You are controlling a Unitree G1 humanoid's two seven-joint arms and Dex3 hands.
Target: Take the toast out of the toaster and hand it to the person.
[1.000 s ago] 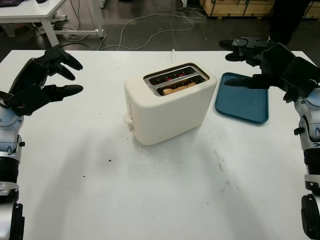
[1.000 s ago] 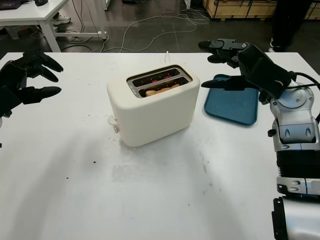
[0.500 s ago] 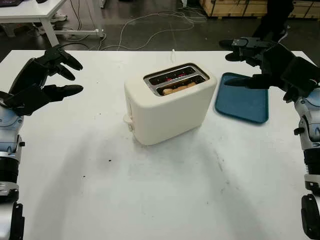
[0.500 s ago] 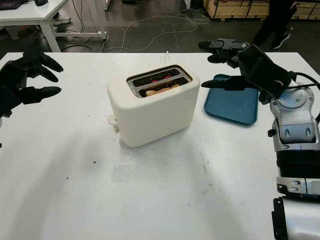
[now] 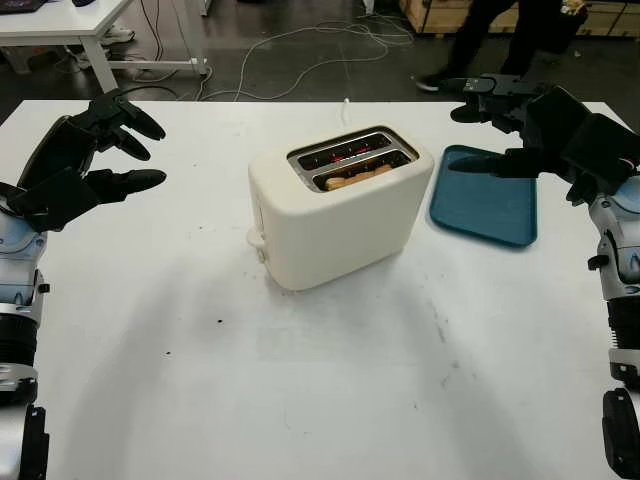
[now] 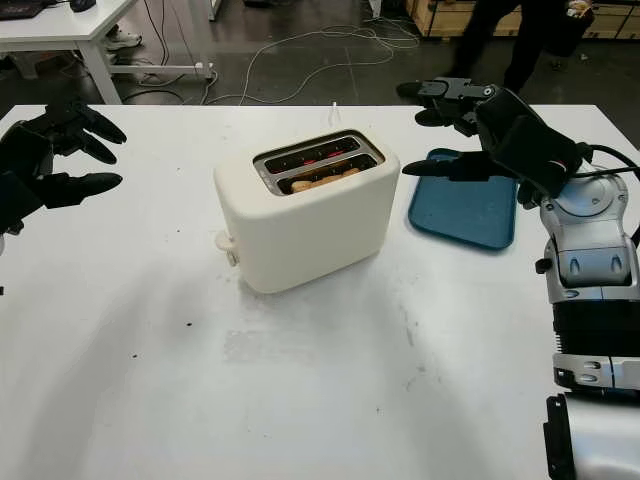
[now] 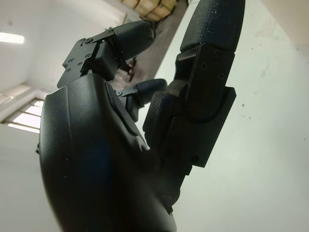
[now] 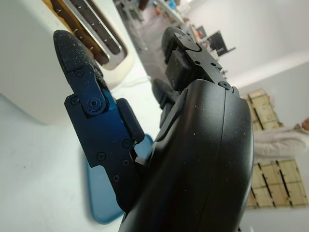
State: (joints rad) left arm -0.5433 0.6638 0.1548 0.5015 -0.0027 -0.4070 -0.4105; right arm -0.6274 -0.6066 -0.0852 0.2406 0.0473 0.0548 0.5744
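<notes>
Both hands hold nothing and are open: the left hand [image 5: 85,160] is raised over the table's left side, well apart from the toaster, and the right hand [image 5: 530,125] hovers above the blue tray [image 5: 487,205], which lies bare just right of the toaster. Between them the cream toaster [image 5: 335,215] stands on the white table [image 5: 330,390], with the toast [image 5: 355,177] sunk in its nearer slot and the farther slot glowing red inside; a person's legs [image 5: 485,35] show beyond the table's far edge
</notes>
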